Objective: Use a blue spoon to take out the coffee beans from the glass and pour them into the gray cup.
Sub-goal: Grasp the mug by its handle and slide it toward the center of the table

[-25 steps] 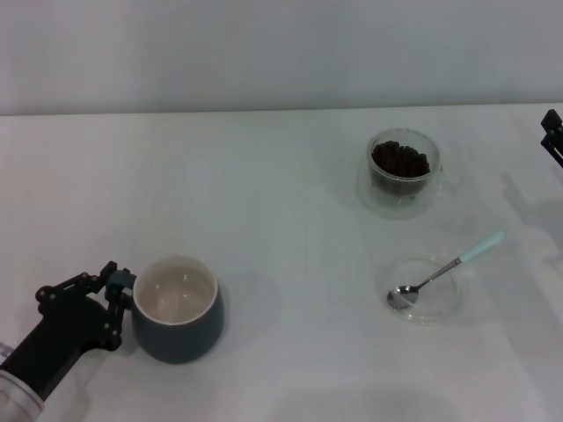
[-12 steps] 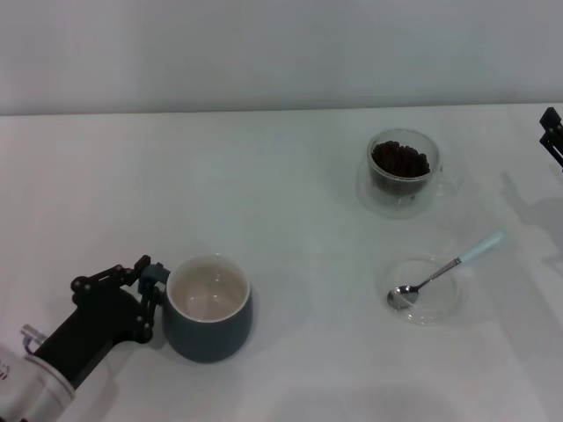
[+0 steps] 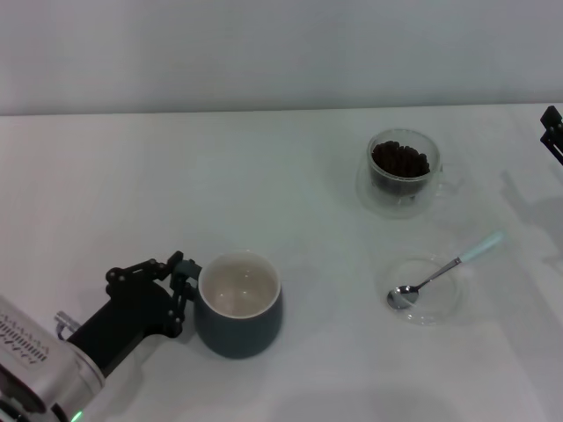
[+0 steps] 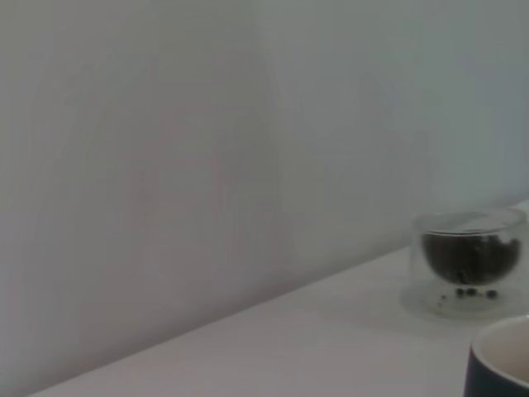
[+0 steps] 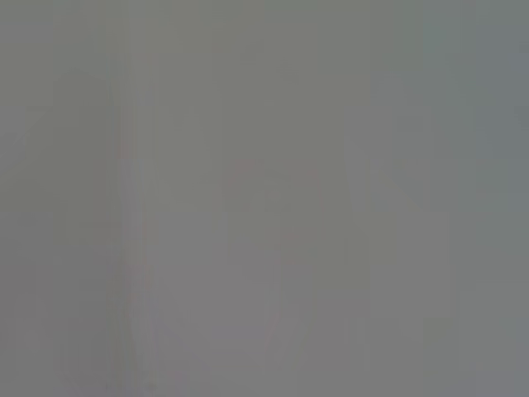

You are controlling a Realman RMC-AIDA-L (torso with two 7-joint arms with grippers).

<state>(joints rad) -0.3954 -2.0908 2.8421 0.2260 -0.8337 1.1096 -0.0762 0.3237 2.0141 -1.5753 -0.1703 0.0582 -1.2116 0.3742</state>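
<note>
One cup (image 3: 237, 306) gripped at its handle side by left gripper (image 3: 182, 290); best slid level across desk (image 3: 264, 176), toward glass (image 3: 403, 173) and spoon (image 3: 440, 274) beyond.

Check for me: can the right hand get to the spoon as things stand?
Probably yes. The right hand sits at the table's far right edge, and the spoon lies on the dish with its handle toward that side, nothing between.
</note>
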